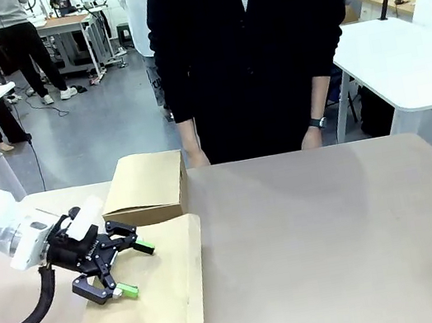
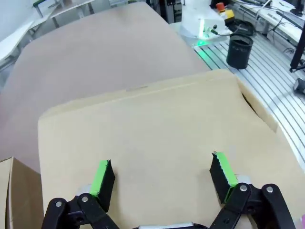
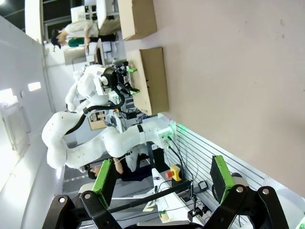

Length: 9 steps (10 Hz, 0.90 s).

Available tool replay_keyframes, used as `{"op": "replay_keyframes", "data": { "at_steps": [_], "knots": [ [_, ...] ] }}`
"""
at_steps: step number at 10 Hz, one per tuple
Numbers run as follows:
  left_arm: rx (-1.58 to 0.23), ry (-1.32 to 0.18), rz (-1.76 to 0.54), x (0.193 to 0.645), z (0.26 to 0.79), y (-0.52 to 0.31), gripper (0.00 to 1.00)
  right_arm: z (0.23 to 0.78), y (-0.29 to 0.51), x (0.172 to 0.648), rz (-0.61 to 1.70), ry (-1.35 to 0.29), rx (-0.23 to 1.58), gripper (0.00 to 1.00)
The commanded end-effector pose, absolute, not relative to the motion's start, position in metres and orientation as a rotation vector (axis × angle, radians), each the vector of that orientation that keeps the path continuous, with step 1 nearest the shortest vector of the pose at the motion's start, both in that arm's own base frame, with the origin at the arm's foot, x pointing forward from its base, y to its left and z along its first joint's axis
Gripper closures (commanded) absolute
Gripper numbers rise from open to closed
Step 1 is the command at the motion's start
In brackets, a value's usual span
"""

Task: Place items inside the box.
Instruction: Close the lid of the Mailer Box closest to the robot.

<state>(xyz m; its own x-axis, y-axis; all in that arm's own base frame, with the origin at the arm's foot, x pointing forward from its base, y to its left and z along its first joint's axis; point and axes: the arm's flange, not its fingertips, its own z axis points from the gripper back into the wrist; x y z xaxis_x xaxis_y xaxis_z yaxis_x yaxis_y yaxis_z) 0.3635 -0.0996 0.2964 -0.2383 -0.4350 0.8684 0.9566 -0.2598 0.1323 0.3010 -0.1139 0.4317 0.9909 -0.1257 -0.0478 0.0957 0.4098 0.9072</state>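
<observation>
Worktop carries a long closed cardboard box, its long axis running toward the person, with a second cardboard box just behind. Our left gripper hovers over the lid, jaws released, empty; right gripper likewise spread. We see no items.

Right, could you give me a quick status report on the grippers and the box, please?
Left gripper open, empty, over the near box. Right gripper open, empty, off the table edge. Near box flat-topped, closed; second box beyond it. Nothing in the way.
</observation>
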Motion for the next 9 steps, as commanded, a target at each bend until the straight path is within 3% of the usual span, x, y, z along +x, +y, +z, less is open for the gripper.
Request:
{"op": "replay_keyframes", "data": {
  "at_steps": [1, 3, 5, 8, 9],
  "knots": [
    [-0.824, -0.881, -1.691, 0.233, 0.279, -0.102, 0.00, 0.433, -0.117, 0.298, -0.122, -0.030, 1.136, 0.00],
    [-0.818, -0.900, -1.685, 0.234, 0.285, -0.099, 0.00, 0.433, -0.117, 0.298, -0.122, -0.030, 1.136, 0.00],
    [-0.858, -0.908, -1.596, 0.242, 0.325, -0.077, 0.00, 0.433, -0.117, 0.298, -0.122, -0.030, 1.136, 0.00],
    [-1.039, -0.711, -1.396, 0.262, 0.381, -0.008, 0.00, 0.433, -0.117, 0.298, -0.122, -0.030, 1.136, 0.00],
    [-1.091, -0.670, -1.213, 0.267, 0.390, 0.006, 0.00, 0.433, -0.117, 0.298, -0.122, -0.030, 1.136, 0.00]
  ]
}}
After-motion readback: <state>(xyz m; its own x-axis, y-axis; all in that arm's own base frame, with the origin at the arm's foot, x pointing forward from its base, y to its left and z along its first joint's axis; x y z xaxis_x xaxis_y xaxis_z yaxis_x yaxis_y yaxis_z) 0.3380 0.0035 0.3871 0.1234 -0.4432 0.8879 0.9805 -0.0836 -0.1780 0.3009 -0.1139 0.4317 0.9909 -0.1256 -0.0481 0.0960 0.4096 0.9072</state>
